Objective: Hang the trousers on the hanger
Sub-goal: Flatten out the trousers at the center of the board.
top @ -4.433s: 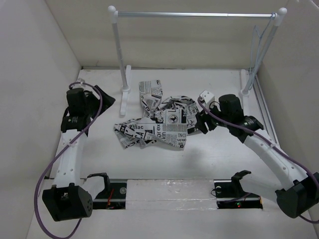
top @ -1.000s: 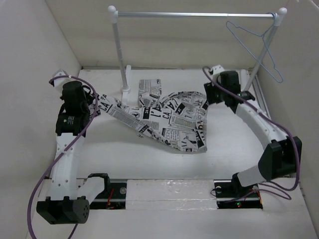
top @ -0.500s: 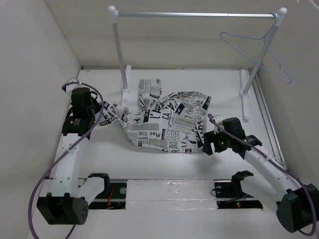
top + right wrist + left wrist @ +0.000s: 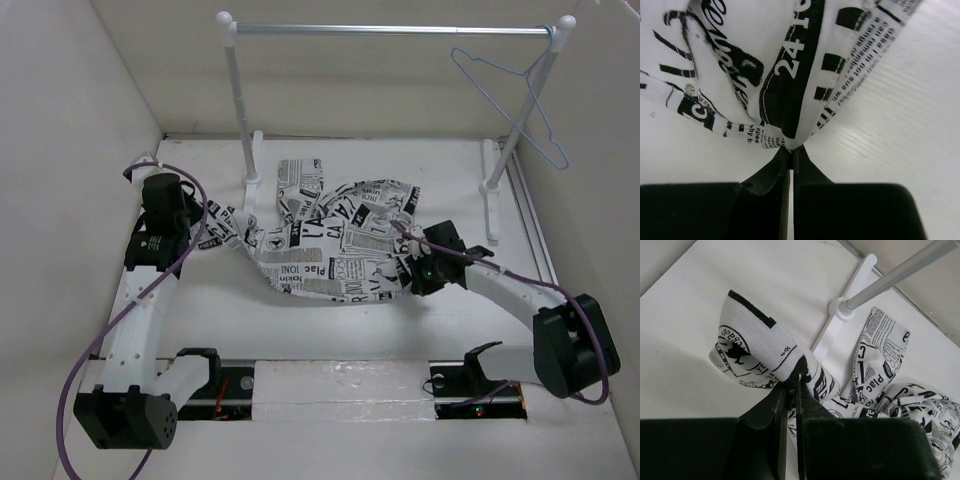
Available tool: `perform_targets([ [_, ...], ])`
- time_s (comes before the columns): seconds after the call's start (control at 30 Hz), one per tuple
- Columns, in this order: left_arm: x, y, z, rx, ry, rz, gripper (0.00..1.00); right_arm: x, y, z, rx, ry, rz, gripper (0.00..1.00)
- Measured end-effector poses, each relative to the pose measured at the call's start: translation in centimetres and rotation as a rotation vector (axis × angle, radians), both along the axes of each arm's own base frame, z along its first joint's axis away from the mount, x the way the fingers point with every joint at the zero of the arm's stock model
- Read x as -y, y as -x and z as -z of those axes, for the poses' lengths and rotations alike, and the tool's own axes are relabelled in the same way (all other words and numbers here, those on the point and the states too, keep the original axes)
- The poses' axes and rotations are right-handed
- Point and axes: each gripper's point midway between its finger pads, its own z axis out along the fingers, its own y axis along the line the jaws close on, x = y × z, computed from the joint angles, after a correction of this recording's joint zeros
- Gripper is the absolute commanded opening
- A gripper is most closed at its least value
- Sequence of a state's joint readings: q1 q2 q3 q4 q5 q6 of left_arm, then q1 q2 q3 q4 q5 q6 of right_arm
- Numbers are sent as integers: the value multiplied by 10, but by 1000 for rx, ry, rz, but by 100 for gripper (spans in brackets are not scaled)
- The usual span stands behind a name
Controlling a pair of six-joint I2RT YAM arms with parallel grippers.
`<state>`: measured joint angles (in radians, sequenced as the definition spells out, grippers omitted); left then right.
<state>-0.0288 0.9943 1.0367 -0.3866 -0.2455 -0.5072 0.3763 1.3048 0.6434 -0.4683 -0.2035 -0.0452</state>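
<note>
The trousers [image 4: 330,245], white with black newspaper print, lie spread across the middle of the table. My left gripper [image 4: 200,232] is shut on their left end, and the wrist view shows the cloth [image 4: 760,352] bunched between the black fingers [image 4: 771,415]. My right gripper [image 4: 408,280] is shut on the trousers' right edge, the fabric [image 4: 790,90] pinched at the fingertips [image 4: 782,160] just above the table. The pale blue wire hanger [image 4: 510,95] hangs from the rail's right end, apart from both grippers.
A rack with white posts [image 4: 240,110] and a silver rail [image 4: 390,30] stands at the back; its left foot [image 4: 250,195] touches the trousers' far edge. White walls enclose the table on three sides. The rack's post and foot [image 4: 840,315] show in the left wrist view.
My right gripper has moved in from the front right to the trousers' right edge and shut on it. The hanger has swung on the rail. The left gripper has moved a little and shut on the cloth.
</note>
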Motion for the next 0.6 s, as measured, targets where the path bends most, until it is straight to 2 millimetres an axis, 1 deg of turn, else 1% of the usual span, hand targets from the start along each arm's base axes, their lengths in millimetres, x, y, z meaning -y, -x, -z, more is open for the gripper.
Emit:
perform_targets([
  [0.07, 0, -2, -3, 5, 4, -2, 0, 12, -12, -16, 54, 29, 32, 0],
  [0.13, 2, -4, -10, 20, 11, 2, 0, 30, -30, -45, 138, 45, 91, 0],
  [0.17, 3, -5, -14, 30, 18, 5, 0, 43, -42, -66, 193, 54, 131, 0],
  [0.2, 5, -6, -17, 38, 26, 12, 0, 57, -53, -86, 249, 65, 176, 0],
  [0.23, 8, -6, -18, 45, 40, 25, 0, 75, -64, -108, 302, 87, 230, 0],
  [0.3, 15, -4, -19, 46, 71, 53, 0, 116, -76, -148, 391, 142, 342, 0],
  [0.33, 19, -2, -18, 46, 87, 70, 0, 135, -77, -164, 425, 169, 392, 0],
  [0.37, 24, 2, -16, 44, 102, 89, 0, 153, -72, -176, 442, 204, 448, 0],
  [0.4, 28, 6, -15, 42, 113, 109, 0, 167, -64, -185, 445, 240, 496, 0],
  [0.43, 33, 12, -13, 36, 127, 131, 0, 174, -58, -191, 448, 266, 524, 0],
  [0.5, 39, 25, -12, 30, 137, 160, 0, 182, -44, -195, 439, 315, 550, 0],
  [0.6, 51, 41, -13, 22, 141, 213, 0, 193, -21, -182, 342, 382, 577, 0],
])
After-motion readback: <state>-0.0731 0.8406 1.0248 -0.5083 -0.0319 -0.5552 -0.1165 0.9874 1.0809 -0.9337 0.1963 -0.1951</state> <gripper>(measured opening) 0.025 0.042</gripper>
